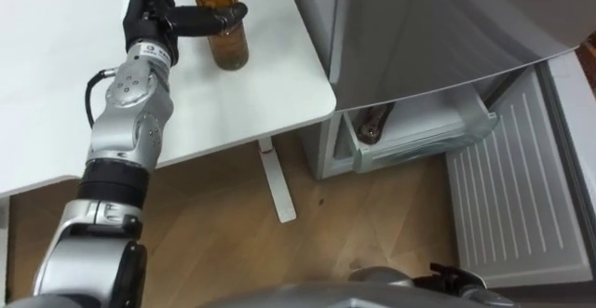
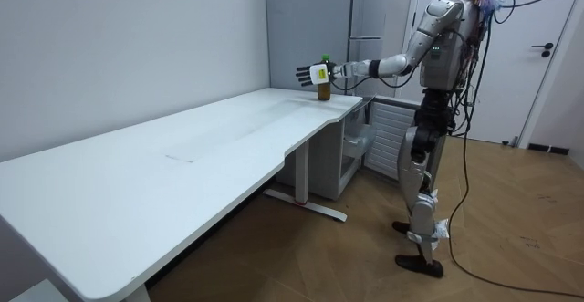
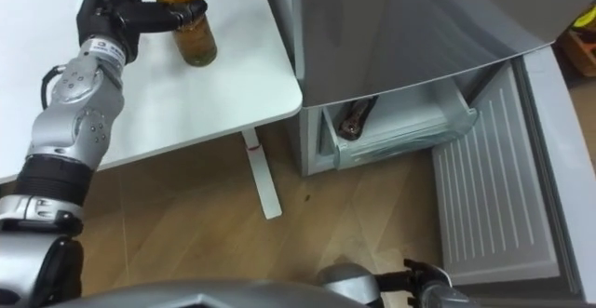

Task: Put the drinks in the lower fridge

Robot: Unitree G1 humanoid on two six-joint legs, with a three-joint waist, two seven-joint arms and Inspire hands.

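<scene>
**Reaching for the bottle, grip not yet closed**

Left eye view: the left hand [image 1: 154, 20] is against the bottle [image 1: 226, 43], which stands upright on the desk [image 1: 56, 94]. Its thumb lies across the bottle's front and the other fingers are straight, so it is open, not clamped. Down to that hand's right, the fridge [image 1: 419, 29] drawer [image 1: 438, 133] is pulled out, with a second bottle [image 1: 372, 122] lying inside. The right hand [image 1: 454, 276] sits low; open or closed, I can't tell.

Room view: the robot stands by the fridge, left arm stretched out, fingers spread just past the bottle.

Right eye view: the thumb crosses the bottle here too.

I'd call this the pick-up step. Next the hand must close round the bottle, lift it, and carry it down to the drawer.
</scene>
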